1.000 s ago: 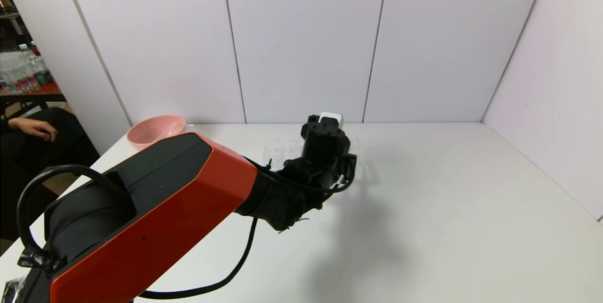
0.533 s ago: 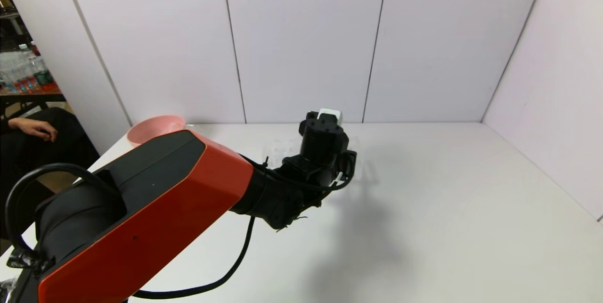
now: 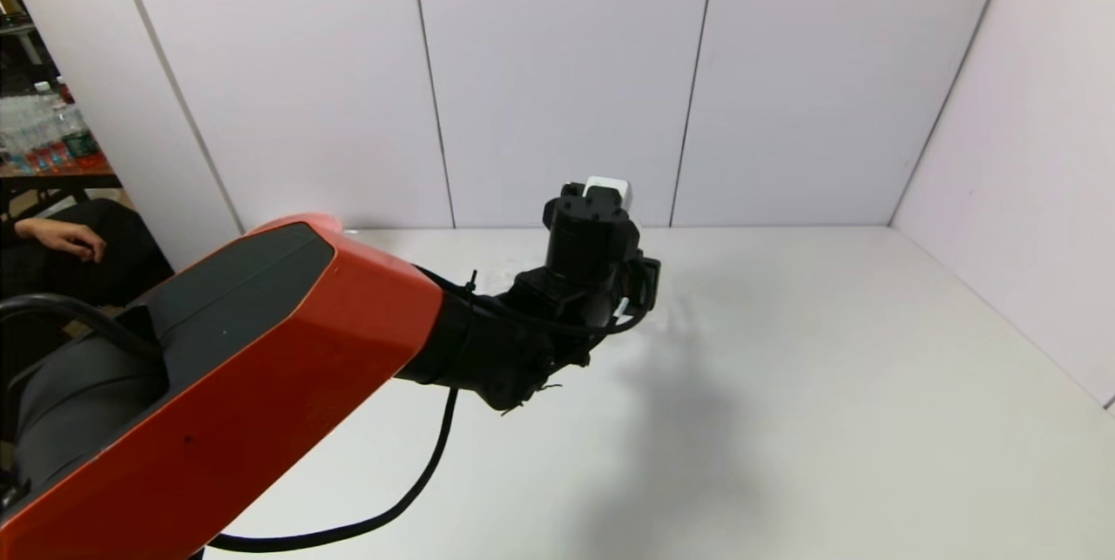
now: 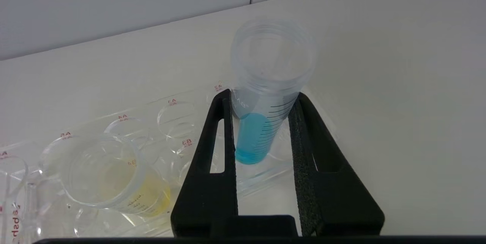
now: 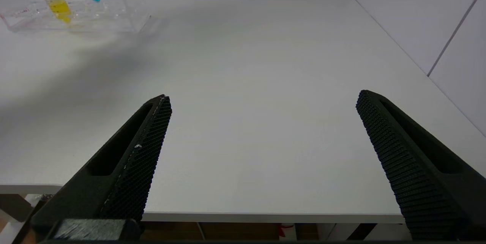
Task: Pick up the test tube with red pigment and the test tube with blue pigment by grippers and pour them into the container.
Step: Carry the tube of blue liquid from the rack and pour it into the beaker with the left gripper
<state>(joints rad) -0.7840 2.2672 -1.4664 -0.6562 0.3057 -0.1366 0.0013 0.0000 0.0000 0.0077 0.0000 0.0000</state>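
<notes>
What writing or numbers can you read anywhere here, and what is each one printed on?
"A4" and "A3": red labels beside wells of the clear tube rack.
"B3": red, seen reversed, also on the rack.
Other red rack labels, and the red word at its edge: cut off or too blurred to read.
Grey print and graduation lines on the test tube with blue pigment: print unreadable.
Faint marks on the yellow-liquid tube: unreadable.

A lab test cell: bare white table (image 3: 827, 386), plain wall panels (image 3: 557, 72), clear tube rack (image 4: 144, 130).
</notes>
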